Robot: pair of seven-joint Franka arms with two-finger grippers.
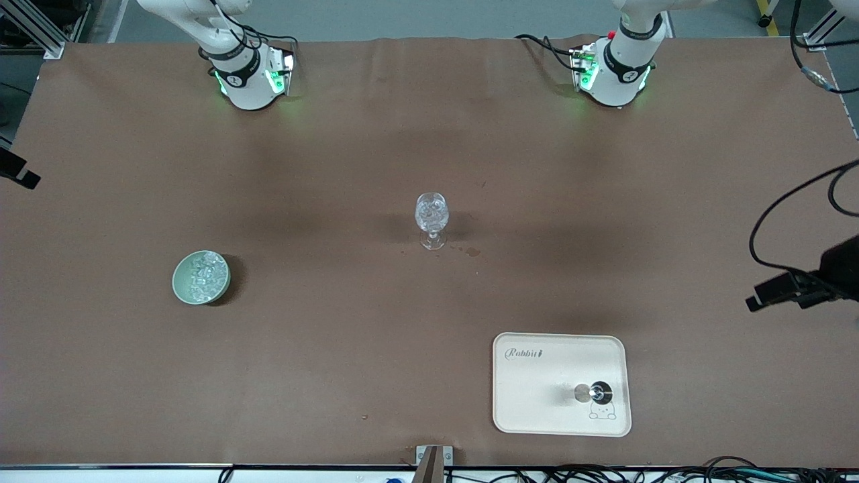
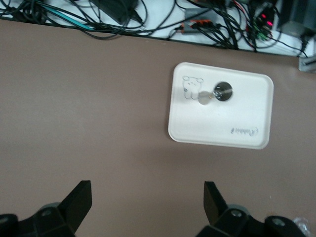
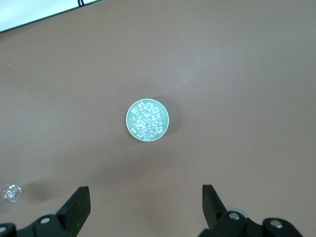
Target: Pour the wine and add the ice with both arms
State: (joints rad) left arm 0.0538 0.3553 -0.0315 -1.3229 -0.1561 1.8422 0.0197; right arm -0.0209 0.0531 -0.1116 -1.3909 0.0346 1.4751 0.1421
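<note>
A stemmed glass [image 1: 431,218] stands upright near the middle of a brown table [image 1: 376,121], a few dark spots on the cloth just beside its foot. Toward the right arm's end of the table sits a pale green bowl [image 1: 181,290] heaped with ice [image 1: 203,274], many small clear cubes filling it to the rim. The bowl lies nearer the front camera than the glass and well apart from it.

Toward the left arm's end, nearer still to the front camera, a cream tray [image 1: 537,365] printed with the word "Rabbit" and a small cartoon animal carries a small narrow-waisted object, seen from almost straight above so that only its dark round top and a silvery part beside it show.

Both arms are high above the table. The left gripper [image 2: 147,200] hangs over bare cloth with the tray in its wrist view, its black fingers [image 2: 79,200] spread wide and holding nothing. The right gripper [image 3: 145,202] hangs over bare cloth with the bowl of ice centred in its wrist view and the glass at the edge, its fingers [image 3: 76,205] likewise spread wide and empty. The white bases, lit green, and the left gripper's black fingers show in the front view.
</note>
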